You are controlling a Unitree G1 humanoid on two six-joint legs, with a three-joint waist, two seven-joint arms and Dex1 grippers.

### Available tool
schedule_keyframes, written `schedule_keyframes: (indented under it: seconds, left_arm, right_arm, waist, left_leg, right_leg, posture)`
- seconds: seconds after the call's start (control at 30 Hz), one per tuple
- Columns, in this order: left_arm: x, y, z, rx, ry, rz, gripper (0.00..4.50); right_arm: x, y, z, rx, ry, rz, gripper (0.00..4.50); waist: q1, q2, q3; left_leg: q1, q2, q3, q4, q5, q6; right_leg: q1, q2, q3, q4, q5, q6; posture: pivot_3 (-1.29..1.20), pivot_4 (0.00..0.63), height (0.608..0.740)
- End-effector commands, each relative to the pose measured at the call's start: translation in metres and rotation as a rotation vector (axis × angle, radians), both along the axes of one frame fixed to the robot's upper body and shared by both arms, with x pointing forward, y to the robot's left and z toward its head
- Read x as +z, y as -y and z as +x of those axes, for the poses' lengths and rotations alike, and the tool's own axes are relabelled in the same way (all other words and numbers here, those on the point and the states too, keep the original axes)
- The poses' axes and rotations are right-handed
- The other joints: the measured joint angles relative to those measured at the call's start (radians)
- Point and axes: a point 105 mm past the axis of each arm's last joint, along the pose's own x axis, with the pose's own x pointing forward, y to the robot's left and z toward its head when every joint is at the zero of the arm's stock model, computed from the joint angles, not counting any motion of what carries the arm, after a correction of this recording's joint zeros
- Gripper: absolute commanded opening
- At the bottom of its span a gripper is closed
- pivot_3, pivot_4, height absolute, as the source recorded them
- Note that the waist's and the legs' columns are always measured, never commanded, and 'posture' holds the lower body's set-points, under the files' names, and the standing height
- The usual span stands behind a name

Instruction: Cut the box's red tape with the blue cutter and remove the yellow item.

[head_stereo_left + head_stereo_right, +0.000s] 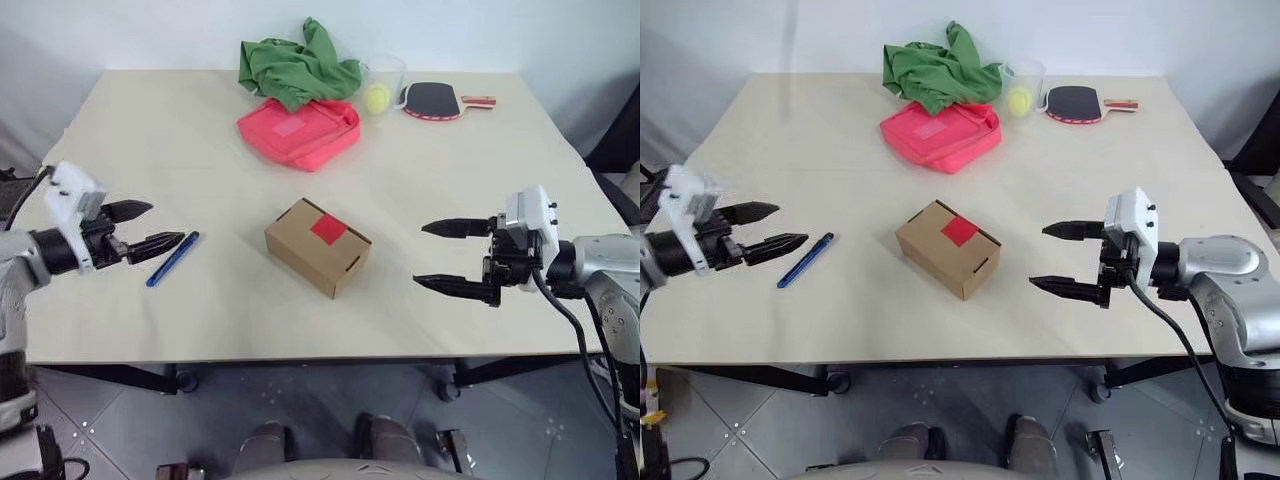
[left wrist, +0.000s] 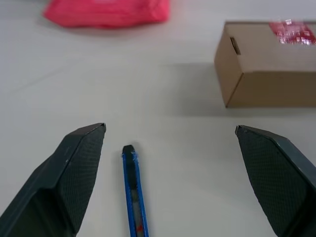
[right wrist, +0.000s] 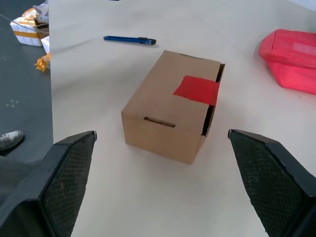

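So far nothing of the task looks done. The box [image 1: 318, 246] sits closed near the middle of the table [image 1: 180, 130], turned at an angle, and the red tape [image 1: 328, 229] lies whole across the seam of its top flaps. The blue cutter [image 1: 173, 258] lies flat on the tabletop, well to the robot's left of the box, untouched by either gripper. Apart from the ball in the clear cup, no yellow item can be seen on the table; I judge the one to lift out is shut inside the box. All steps therefore remain: pick up the cutter, slice the tape, open the flaps, lift the item out.

The left gripper [image 1: 142, 226] hovers just beside the cutter's near end, its 2 fingers spread wide and holding nothing; it points roughly level, toward the box. In the left wrist view the cutter [image 2: 134, 192] runs up between the 2 open fingers, nearer 1 of them than the other. The right gripper [image 1: 451, 256] hangs on the other side of the box, clear of it, jaws likewise wide apart and empty, aimed across at the box, which sits centred between its fingers in the right wrist view.

At the far edge lie a pink-red pouch [image 1: 300, 130], a green cloth [image 1: 297, 64] and a paddle [image 1: 440, 100], none in the way.
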Motion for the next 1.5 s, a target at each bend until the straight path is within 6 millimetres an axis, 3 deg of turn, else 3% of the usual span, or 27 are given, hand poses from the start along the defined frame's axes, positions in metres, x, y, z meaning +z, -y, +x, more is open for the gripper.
schedule_keyframes:
  seconds: [0.03, 0.13, 0.23, 0.47, 0.63, 0.9, 1.3, 1.5]
  left_arm:
    - [0.004, -0.015, -0.009, 0.153, 0.055, -0.016, 4.47]
    - [-0.008, -0.019, -0.010, 0.203, 0.026, -0.014, 4.47]
    - [-0.035, -0.018, -0.010, 0.218, -0.063, -0.013, 4.47]
    - [-0.064, -0.021, -0.010, 0.213, -0.123, 0.002, 4.47]
    - [-0.072, -0.021, -0.006, 0.212, -0.143, 0.024, 4.47]
    - [-0.090, -0.016, 0.005, 0.200, -0.171, 0.035, 4.47]
    - [-0.110, -0.021, -0.011, 0.215, -0.306, 0.056, 4.47]
    - [-0.111, -0.023, -0.018, 0.219, -0.410, 0.113, 4.47]
  right_arm:
    - [0.006, -0.004, -0.002, 0.031, 0.017, 0.009, 4.50]
    - [0.006, -0.006, -0.001, 0.045, 0.008, 0.012, 4.50]
    - [0.010, -0.014, -0.011, 0.107, -0.014, 0.040, 4.50]
    - [0.037, -0.027, -0.028, 0.194, -0.031, 0.191, 4.50]
    - [0.040, -0.026, -0.026, 0.188, -0.045, 0.173, 4.50]
    - [0.063, -0.023, -0.017, 0.210, -0.023, 0.067, 4.50]
    - [0.065, -0.026, -0.013, 0.221, -0.005, 0.032, 4.50]
    - [0.065, -0.026, -0.012, 0.219, 0.007, 0.023, 4.50]
  waist:
    - [-0.001, 0.000, 0.000]
    - [0.001, 0.000, 0.000]
    - [-0.001, 0.000, 0.000]
    - [-0.001, 0.000, 0.000]
    - [0.000, 0.000, 0.000]
    - [-0.003, 0.000, 0.000]
    - [-0.004, 0.000, 0.000]
    - [-0.007, 0.001, -0.001]
  left_leg:
    - [0.000, 0.000, 0.000, 0.000, 0.000, 0.000]
    - [0.001, 0.000, 0.000, 0.000, 0.000, 0.000]
    - [0.001, 0.000, 0.000, 0.000, 0.000, 0.000]
    - [0.002, 0.000, -0.001, -0.001, 0.000, 0.000]
    - [0.001, 0.000, -0.001, -0.001, 0.000, 0.000]
    - [0.001, 0.000, 0.000, -0.001, 0.000, 0.000]
    - [0.002, 0.001, 0.001, -0.001, 0.000, 0.000]
    - [0.002, 0.001, 0.001, -0.001, -0.001, 0.000]
  right_leg:
    - [0.000, 0.000, 0.000, 0.000, 0.000, 0.000]
    - [0.000, 0.000, 0.000, 0.000, 0.000, 0.000]
    - [0.000, 0.000, 0.001, 0.000, 0.000, 0.000]
    - [0.000, 0.000, 0.002, 0.000, 0.000, 0.000]
    - [0.000, -0.001, 0.002, 0.000, 0.000, 0.000]
    - [-0.001, -0.001, 0.002, 0.001, 0.000, 0.000]
    - [-0.001, -0.002, 0.002, 0.001, 0.000, 0.000]
    - [-0.002, -0.002, 0.002, 0.001, 0.000, 0.000]
  posture:
    - [0.00, 0.150, 0.740]
    - [0.00, 0.150, 0.740]
    - [0.00, 0.150, 0.740]
    - [0.00, 0.150, 0.740]
    - [0.00, 0.150, 0.740]
    - [0.00, 0.150, 0.740]
    - [0.00, 0.150, 0.740]
    - [0.00, 0.150, 0.740]
